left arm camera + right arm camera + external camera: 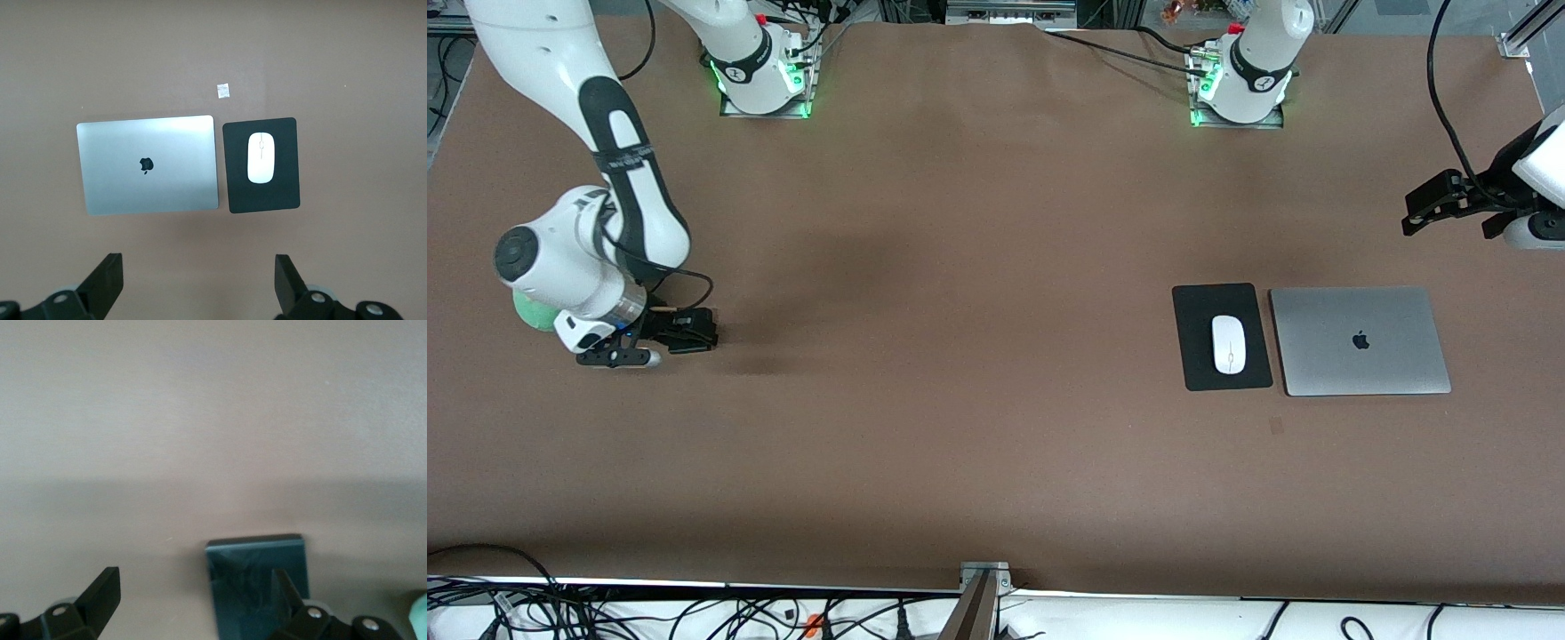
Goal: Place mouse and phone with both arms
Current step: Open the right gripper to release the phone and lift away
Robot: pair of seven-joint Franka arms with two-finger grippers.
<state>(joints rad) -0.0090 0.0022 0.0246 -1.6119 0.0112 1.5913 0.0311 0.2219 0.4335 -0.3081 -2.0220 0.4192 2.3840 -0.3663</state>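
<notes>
Mouse (1228, 345) seated on pad (1193, 307) beside laptop (1359, 340), long axis running toward the front camera. Phone (257, 577) flat on table (960, 356) at the right arm's end, partly between right gripper's (660, 342) wide-open, empty fingers. Left gripper (1449, 206) raised at the left arm's end, open wide, empty, waiting.

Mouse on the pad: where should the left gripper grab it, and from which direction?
Take the mouse across its two long sides, near mid-length, coming straight down. It lies low and flat on the mouse pad, so only a top approach likely suits. The left gripper is open; keep its fingers clear of the laptop beside the pad.
</notes>
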